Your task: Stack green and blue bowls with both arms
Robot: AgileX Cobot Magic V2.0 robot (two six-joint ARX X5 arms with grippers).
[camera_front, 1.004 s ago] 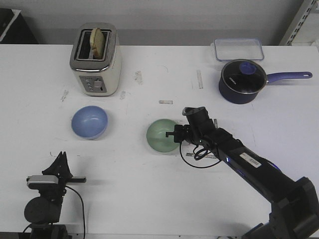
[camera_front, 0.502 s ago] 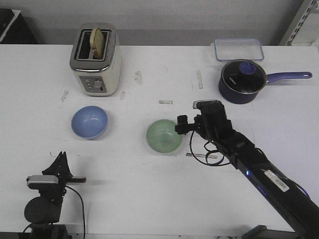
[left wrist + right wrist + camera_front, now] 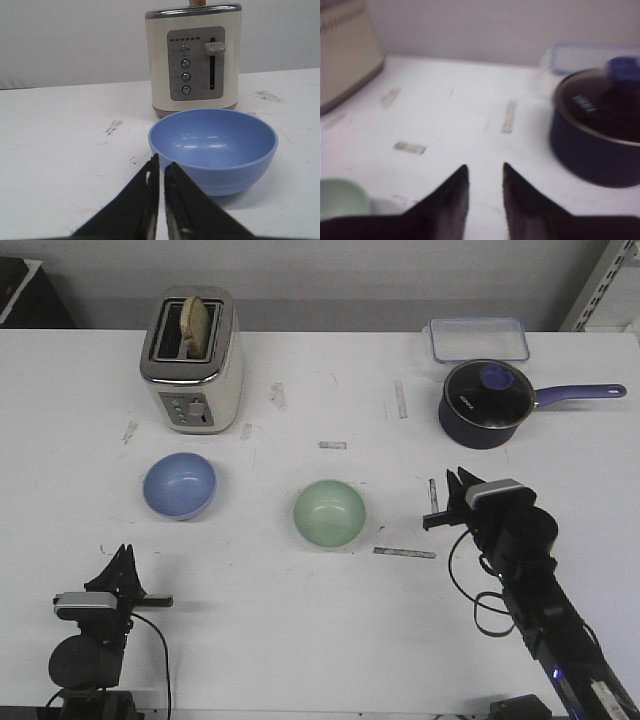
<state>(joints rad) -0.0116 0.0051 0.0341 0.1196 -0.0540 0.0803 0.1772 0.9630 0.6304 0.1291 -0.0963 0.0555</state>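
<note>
The periwinkle blue bowl [image 3: 179,485] stands upright on the white table in front of the toaster, and shows large in the left wrist view [image 3: 215,145]. The pale green bowl [image 3: 329,513] stands alone near the table's middle; its edge shows in the right wrist view [image 3: 339,197]. My left gripper [image 3: 122,554] [image 3: 161,162] rests low near the front edge, short of the blue bowl, jaws shut with only a slit between them and nothing held. My right gripper [image 3: 445,490] [image 3: 485,167] hangs to the right of the green bowl, open and empty, apart from it.
A cream toaster [image 3: 192,360] with bread in it stands at the back left. A dark navy pot [image 3: 485,405] with a glass lid and long handle sits at the back right, a clear lidded box [image 3: 479,339] behind it. Tape strips [image 3: 404,553] lie on the table.
My right arm has drawn back from the green bowl, moving right and toward the table's front. The green bowl stays where it was. The left arm and blue bowl have not moved.
</note>
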